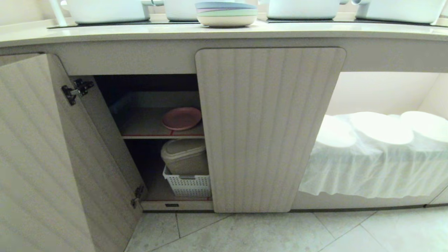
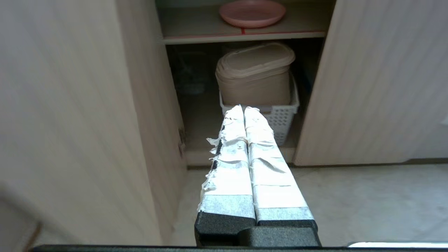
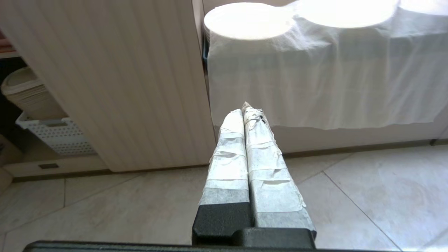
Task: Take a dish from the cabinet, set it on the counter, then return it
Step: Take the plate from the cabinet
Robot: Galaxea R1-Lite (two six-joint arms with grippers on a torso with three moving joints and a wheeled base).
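The pink dish [image 1: 181, 118] [image 2: 252, 12] lies flat on the grey red-edged inner shelf [image 1: 147, 124] of the cabinet [image 1: 269, 129]. The cabinet's left door [image 1: 38, 157] stands swung open; its right door is closed. The cream counter [image 1: 140, 33] runs above. Neither arm shows in the head view. My left gripper [image 2: 244, 109] is shut and empty, held low over the floor in front of the open compartment, well short of the dish. My right gripper [image 3: 244, 108] is shut and empty, facing the closed door's edge.
Under the shelf a beige lidded container [image 1: 184, 155] sits in a white perforated basket [image 1: 189, 184]. A stack of pastel plates [image 1: 226, 13] and white pots stand on the counter. To the right, a doorless recess holds white discs under white cloth [image 1: 371, 154]. Tiled floor [image 1: 280, 232] lies in front.
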